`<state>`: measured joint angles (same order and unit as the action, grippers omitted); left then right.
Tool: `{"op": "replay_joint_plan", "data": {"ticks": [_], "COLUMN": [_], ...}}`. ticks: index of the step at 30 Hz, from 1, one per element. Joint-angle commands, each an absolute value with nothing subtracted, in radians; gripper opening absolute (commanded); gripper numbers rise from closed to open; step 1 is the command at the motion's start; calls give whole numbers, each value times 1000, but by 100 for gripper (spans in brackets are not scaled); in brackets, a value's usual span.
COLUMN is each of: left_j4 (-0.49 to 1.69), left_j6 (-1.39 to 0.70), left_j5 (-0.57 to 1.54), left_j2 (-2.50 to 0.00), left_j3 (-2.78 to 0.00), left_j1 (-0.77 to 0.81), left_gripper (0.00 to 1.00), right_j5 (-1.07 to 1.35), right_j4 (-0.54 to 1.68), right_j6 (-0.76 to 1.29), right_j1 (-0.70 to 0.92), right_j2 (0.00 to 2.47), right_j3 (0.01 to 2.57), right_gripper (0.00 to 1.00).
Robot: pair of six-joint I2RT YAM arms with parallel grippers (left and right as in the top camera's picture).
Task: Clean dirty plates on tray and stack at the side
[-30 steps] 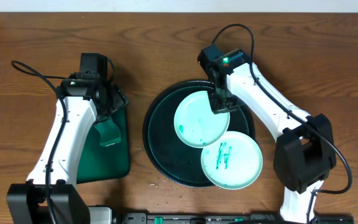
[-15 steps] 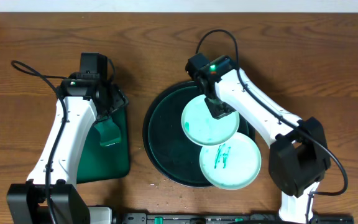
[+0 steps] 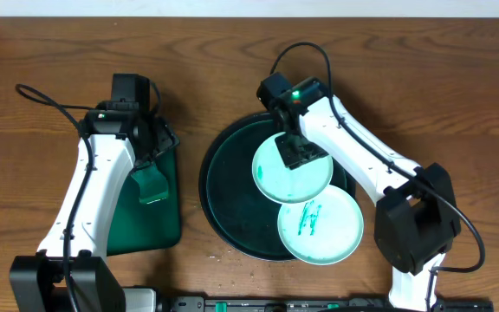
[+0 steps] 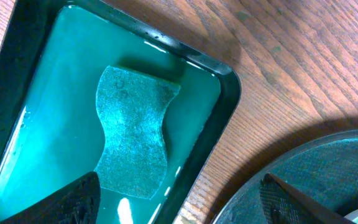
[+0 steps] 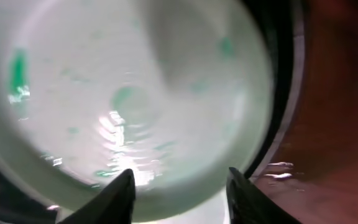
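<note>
Recommend closing right gripper (image 5: 179,186), part-spread and empty over smeared far plate (image 3: 288,178), squarely on its far rim, with left gripper (image 4: 179,190) wide and empty above sponge (image 4: 132,140).

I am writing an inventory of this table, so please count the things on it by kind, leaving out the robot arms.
Plates: 2 (upper plate, lower plate with green marks)
Round dark tray: 1
Rectangular green tray: 1
Sponge: 1
Total: 5
</note>
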<state>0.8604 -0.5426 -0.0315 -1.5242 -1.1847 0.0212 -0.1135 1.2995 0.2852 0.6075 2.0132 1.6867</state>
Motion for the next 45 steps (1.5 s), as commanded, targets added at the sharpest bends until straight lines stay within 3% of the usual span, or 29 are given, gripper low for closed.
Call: {"op": "replay_joint_plan", "data": {"ticks": [1, 4, 20, 45], "left_j4": [862, 861, 861, 859], "left_j6": [-536, -536, -536, -536], "left_j5": [-33, -33, -33, -33], "left_j2": [-1522, -1522, -1522, -1522], "left_j3": [-1199, -1199, -1199, -1199], "left_j1": [16, 16, 16, 16], "left_gripper": [82, 82, 82, 82], "right_j5": [29, 62, 169, 233], "right_j4": [1285, 1258, 1185, 1140], "right_j6": [271, 210, 76, 78], "right_j1": [617, 641, 688, 730], "right_j2": [2000, 2003, 2129, 2148], "right_j3": [1705, 1701, 1698, 1698], "right_gripper": [39, 27, 26, 27]}}
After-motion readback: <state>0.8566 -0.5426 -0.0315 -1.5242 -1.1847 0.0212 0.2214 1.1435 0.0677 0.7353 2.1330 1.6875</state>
